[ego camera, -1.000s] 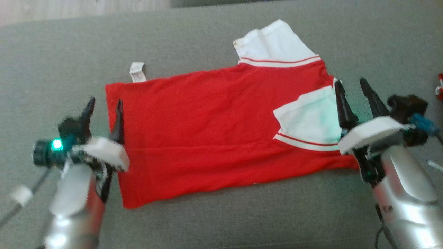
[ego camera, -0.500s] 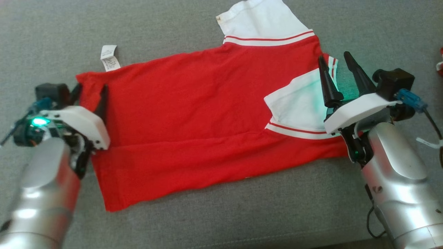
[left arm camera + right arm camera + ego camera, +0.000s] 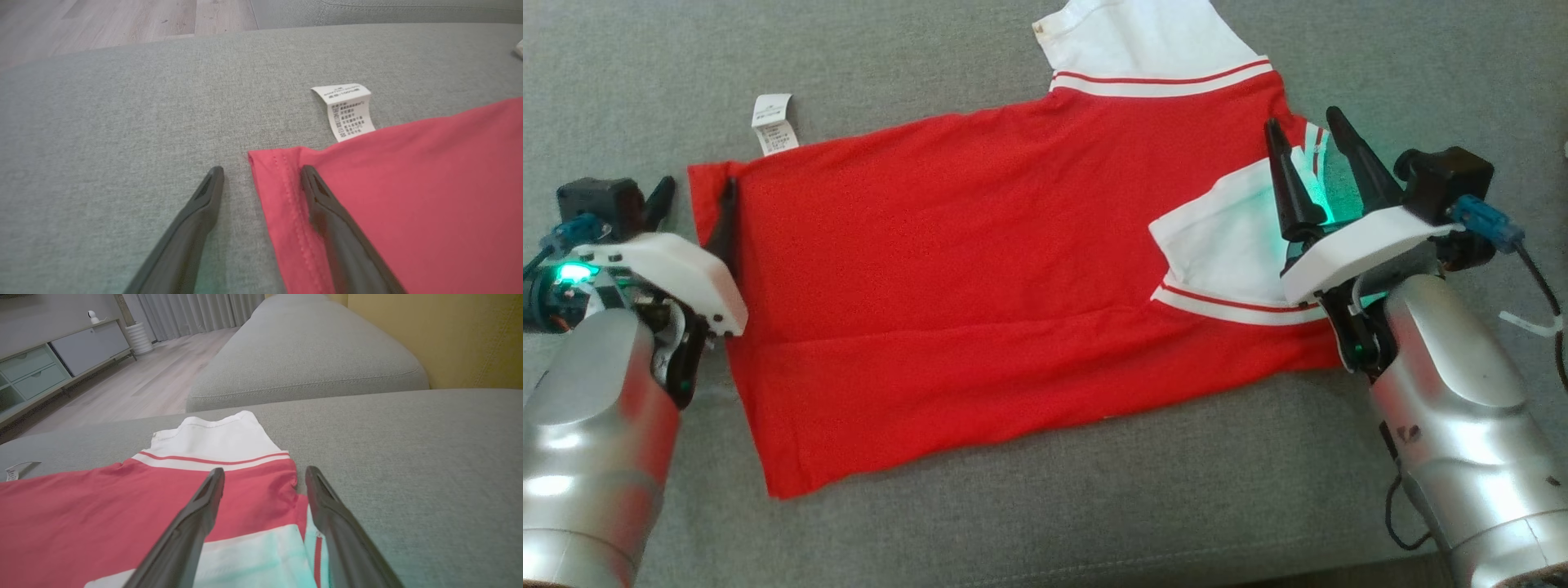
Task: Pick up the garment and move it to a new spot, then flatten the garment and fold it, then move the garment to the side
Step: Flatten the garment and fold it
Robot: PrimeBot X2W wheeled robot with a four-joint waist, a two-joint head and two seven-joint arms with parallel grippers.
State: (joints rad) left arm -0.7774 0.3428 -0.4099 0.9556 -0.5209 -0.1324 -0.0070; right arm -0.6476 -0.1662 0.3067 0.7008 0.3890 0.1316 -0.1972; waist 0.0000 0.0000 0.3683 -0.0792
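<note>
The garment [image 3: 980, 278] is a red T-shirt lying flat on the grey sofa seat [image 3: 1013, 523]. Its far white sleeve [image 3: 1143, 41] is spread out, and its near white sleeve [image 3: 1225, 245] is folded onto the body. A white label [image 3: 772, 122] sticks out at the hem. My left gripper [image 3: 696, 196] is open at the hem's far corner; in the left wrist view one of its fingers lies over the red cloth [image 3: 408, 196] and the other over the bare seat, left gripper [image 3: 261, 171]. My right gripper [image 3: 1303, 135] is open above the shoulder end, right gripper [image 3: 264, 471].
The seat's front edge runs along the bottom of the head view. In the right wrist view a second grey cushion [image 3: 306, 355] and a yellow backrest [image 3: 449, 335] lie beyond the shirt. Wooden floor [image 3: 102, 20] and a low cabinet [image 3: 61, 351] stand further off.
The head camera has tilted, shifting the whole picture. Along the hem, my left gripper has moved to the far corner. My right gripper has edged further over the shoulder. Both stay open.
</note>
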